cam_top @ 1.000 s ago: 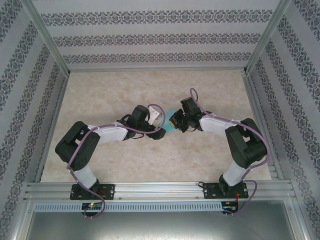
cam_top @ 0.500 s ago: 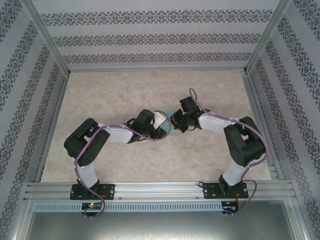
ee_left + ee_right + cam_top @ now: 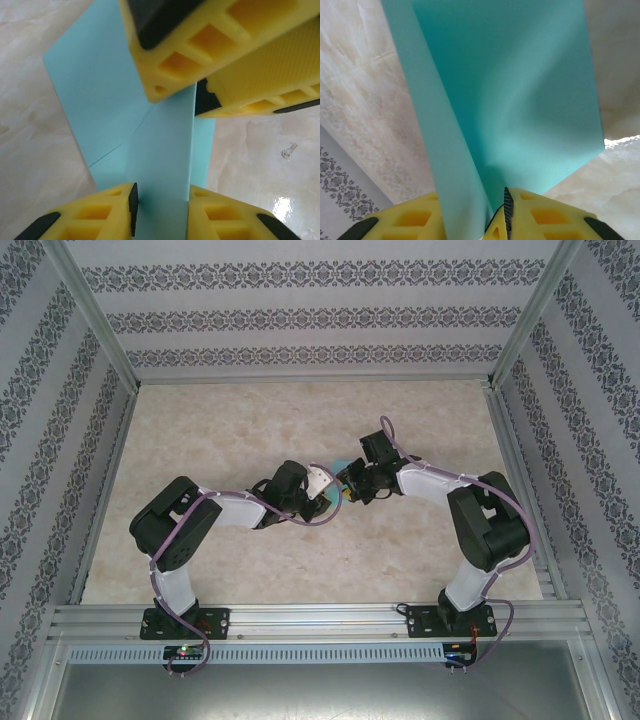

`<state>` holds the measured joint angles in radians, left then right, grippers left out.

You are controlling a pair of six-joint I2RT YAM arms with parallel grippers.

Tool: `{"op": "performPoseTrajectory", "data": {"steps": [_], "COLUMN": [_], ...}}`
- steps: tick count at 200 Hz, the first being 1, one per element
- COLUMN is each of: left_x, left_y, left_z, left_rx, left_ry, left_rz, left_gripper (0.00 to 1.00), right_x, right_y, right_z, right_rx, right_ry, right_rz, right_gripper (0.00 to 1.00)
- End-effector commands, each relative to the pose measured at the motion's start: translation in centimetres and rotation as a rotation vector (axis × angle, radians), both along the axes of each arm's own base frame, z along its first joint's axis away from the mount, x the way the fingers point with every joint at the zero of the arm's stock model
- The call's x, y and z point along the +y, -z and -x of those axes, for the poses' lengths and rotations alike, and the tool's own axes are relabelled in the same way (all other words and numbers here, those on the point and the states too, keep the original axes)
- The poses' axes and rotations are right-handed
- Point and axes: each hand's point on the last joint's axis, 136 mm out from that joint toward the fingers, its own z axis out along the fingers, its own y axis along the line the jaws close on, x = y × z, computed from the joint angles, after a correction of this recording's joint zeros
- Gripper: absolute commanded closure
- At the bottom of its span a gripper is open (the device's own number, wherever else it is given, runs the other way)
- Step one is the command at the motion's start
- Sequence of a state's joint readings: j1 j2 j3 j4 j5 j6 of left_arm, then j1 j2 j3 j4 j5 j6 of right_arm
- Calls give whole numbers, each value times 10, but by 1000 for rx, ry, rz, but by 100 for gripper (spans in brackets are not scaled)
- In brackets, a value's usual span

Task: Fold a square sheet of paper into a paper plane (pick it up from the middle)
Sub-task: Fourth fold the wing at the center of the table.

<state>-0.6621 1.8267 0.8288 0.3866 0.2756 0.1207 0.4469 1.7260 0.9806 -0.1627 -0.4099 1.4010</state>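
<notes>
Left tool [image 3: 330, 497], right tool [image 3: 348, 488]: tip-to-tip

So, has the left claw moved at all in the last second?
Yes. In the overhead view the left claw has shifted right, away from the table's left edge, up to the turquoise paper by the right claw.

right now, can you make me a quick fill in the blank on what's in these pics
1. The creased sheet of paper is ___ in colour.
2. The left gripper has ___ fingers.
3. In the top view, the left gripper and the right gripper meet near the ___ of the table.
Missing words: turquoise; yellow; middle.
</notes>
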Motion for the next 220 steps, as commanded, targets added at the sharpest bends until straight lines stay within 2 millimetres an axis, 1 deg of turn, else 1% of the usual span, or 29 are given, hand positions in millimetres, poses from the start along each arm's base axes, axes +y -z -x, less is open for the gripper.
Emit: {"op": "performPoseTrajectory", "data": {"steps": [1,19,43,69,94,107,119,143,169,182,198,220], "left_x": [-8,-9,-10,-12,-14,-15,-15,-16,-17,-18,-18,-19], "left_y": [3,4,5,6,6,6,6,5,6,7,8,7], "left_z": [3,6,8,12,15,16,15,14,15,16,17,19], "left_rx": [-8,4,24,72,159,211,258,357,425,453,478,528], "left_ry": [32,42,48,51,34,15,-12,-65,-116,-133,-150,-169], "left_rz": [2,6,6,24,57,61,56,78,119,132,143,172], "left_gripper": [72,73,78,85,86,87,88,88,88,88,88,88], "right_x": [-1,-1,-4,-7,-17,-25,-31,-45,-55,-56,-51,-42], "right_y": [-4,-5,-8,-20,-32,-35,-39,-46,-44,-41,-39,-30], "right_z": [-3,-3,-5,-11,-16,-17,-18,-18,-12,-9,-6,-2], "right_rx": [9,6,-5,-64,-143,-177,-218,-306,-367,-394,-425,-430], "right_ry": [-15,-23,-32,-76,-107,-104,-100,-96,-102,-107,-133,-178], "right_rz": [6,10,22,40,94,117,124,140,151,146,118,81], "right_gripper": [65,64,61,51,42,39,38,36,35,35,36,41]}}
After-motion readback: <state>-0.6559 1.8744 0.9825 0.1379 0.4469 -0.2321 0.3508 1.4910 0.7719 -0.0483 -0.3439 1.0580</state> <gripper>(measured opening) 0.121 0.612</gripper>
